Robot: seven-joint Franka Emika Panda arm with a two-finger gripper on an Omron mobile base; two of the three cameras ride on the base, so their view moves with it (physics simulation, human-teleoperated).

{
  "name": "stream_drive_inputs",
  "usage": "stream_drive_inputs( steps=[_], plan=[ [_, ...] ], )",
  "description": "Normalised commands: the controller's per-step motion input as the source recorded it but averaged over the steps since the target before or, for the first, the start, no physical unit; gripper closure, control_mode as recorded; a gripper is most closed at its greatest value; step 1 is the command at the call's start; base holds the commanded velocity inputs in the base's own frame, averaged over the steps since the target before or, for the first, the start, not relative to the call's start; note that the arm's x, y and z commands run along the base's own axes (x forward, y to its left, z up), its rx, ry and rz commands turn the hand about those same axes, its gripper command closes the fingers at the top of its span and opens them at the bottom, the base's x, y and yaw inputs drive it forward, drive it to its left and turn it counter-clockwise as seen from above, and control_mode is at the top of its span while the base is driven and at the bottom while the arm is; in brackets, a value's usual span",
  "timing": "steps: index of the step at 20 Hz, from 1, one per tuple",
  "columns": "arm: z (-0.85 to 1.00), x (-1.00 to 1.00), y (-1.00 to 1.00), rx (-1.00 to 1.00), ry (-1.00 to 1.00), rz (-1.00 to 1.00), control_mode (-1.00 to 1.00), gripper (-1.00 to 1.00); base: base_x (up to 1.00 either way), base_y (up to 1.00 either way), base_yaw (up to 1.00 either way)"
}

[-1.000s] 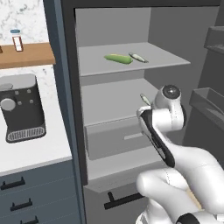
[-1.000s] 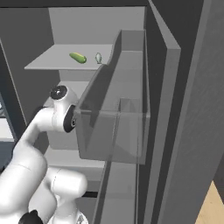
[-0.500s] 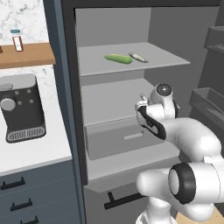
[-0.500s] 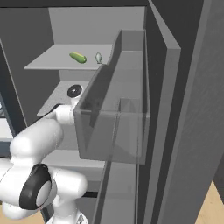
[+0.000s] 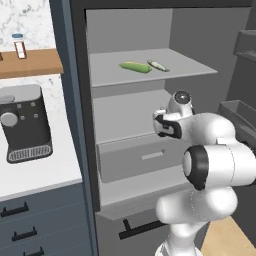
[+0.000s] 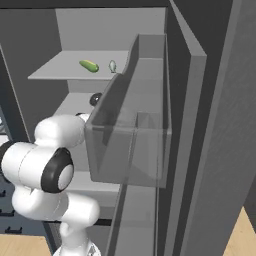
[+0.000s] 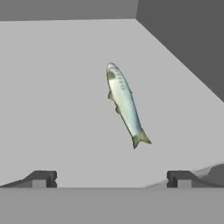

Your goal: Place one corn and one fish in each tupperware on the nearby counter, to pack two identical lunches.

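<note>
End effector [image 7: 111, 179], fingers apart, points into the fridge at a fish [image 7: 124, 103].

We see a green-husked corn cob [image 6: 89, 65] lying on the flat grey upper shelf [image 6: 55, 72], with a small pale silver-grey fish [image 6: 112, 66] just beside it to the right, apart from it. In front, a translucent grey door bin [image 6: 131, 145] hides part of the white arm [image 6: 42, 162].

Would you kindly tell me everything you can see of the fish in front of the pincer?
The fish is slender and silver-grey, with a darker greenish head, small fins along one side and a yellowish forked tail. It looks smooth and slightly glossy. It lies flat and alone on a plain grey shelf, set diagonally in the hand view, tail toward the camera. The open pincer is short of it; nothing else touches it.
</note>
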Motion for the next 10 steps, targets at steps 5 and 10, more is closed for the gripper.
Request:
stream_drive_inputs(
  steps=[5, 10],
  plan=[
    [-0.17, 0.6, -0.15, 0.0, 0.0, 0.0, -1.0, -1.0, 0.0, 0.0, 0.0],
    [-0.18, 0.64, -0.15, 0.0, 0.0, 0.0, -1.0, -1.0, 0.0, 0.0, 0.0]
  ],
)
